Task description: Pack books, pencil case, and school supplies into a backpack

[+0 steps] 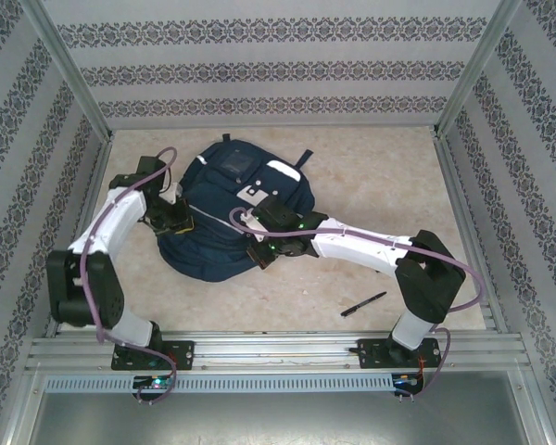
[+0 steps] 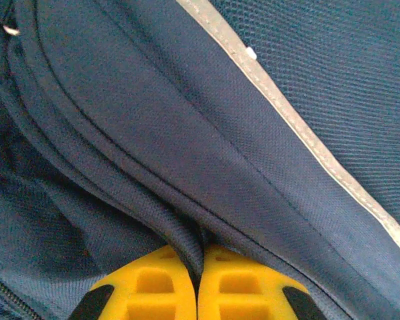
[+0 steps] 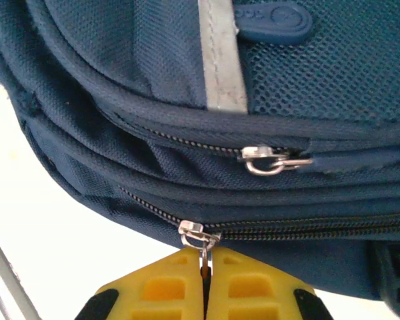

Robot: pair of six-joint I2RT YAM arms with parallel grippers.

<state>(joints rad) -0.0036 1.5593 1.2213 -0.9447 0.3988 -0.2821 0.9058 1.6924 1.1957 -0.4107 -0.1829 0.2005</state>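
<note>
Item 1: large navy-blue fabric backpack (image 1: 213, 190), lay flat on beige table (image 1: 371, 185), centre-left, btwn both arms.
Left gripper (image 2: 199, 270): pressed together, pinching a fold of backpack fabric at its left side.
Right gripper (image 3: 205, 273): pressed together on silver metal zip pull (image 3: 201, 240) of lower zip, near edge.
Item 2: slim black pen (image 1: 363, 304), on table, well apart from backpack, nr right arm base.

No wording can be read anywhere. The backpack (image 1: 213, 185) has a white patch (image 1: 252, 196) with dark marks too small to make out. In the right wrist view, a blue rubber tab (image 3: 273, 19) bears raised lettering too blurred to read.
</note>
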